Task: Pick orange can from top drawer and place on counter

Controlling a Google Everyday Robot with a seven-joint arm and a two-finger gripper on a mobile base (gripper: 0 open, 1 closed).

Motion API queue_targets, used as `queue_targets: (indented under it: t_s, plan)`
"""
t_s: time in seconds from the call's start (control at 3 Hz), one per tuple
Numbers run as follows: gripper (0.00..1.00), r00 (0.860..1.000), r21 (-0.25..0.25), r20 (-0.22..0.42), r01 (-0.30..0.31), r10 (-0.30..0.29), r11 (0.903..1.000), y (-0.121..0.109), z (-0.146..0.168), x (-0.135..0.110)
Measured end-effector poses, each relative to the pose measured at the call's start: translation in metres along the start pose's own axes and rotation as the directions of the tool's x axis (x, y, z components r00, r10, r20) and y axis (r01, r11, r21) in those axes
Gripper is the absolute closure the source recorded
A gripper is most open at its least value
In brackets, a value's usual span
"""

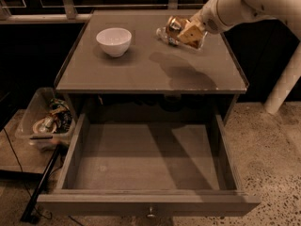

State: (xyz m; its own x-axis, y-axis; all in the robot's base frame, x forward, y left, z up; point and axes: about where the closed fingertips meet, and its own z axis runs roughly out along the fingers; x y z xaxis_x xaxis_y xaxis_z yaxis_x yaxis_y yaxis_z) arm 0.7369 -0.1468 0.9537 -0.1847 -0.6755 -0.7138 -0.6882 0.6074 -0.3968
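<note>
My gripper (187,32) is over the back right part of the counter (141,72), at the end of the white arm that comes in from the upper right. It is shut on the orange can (175,23), a shiny orange-gold can held tilted a little above the surface; its shadow falls on the counter in front. The top drawer (146,202) is pulled fully open below the counter. Its grey floor is bare, and a small metal knob (151,214) sits on the front panel.
A white bowl (114,40) stands on the counter's back left. A clear plastic bottle (163,34) lies on the counter just behind and under the gripper. A plastic bin (44,122) of clutter stands on the floor at the left, and a white post (282,84) at the right.
</note>
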Motion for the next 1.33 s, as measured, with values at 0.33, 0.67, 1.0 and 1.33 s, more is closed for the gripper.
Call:
queue_targets:
  t_s: [0.33,0.67,1.0,1.33]
  plan:
    - [1.0,1.0,-0.074,-0.016,-0.009,0.008,0.9972,0.017,-0.005,0.015]
    - [1.0,0.999,-0.141,-0.036,0.007,-0.012,0.99,0.037,-0.002,0.021]
    - [1.0,0.999,-0.2,-0.041,0.02,-0.029,0.9795,0.057,0.019,0.022]
    - [1.0,0.999,-0.248,-0.043,0.02,-0.032,0.9685,0.069,0.05,0.027]
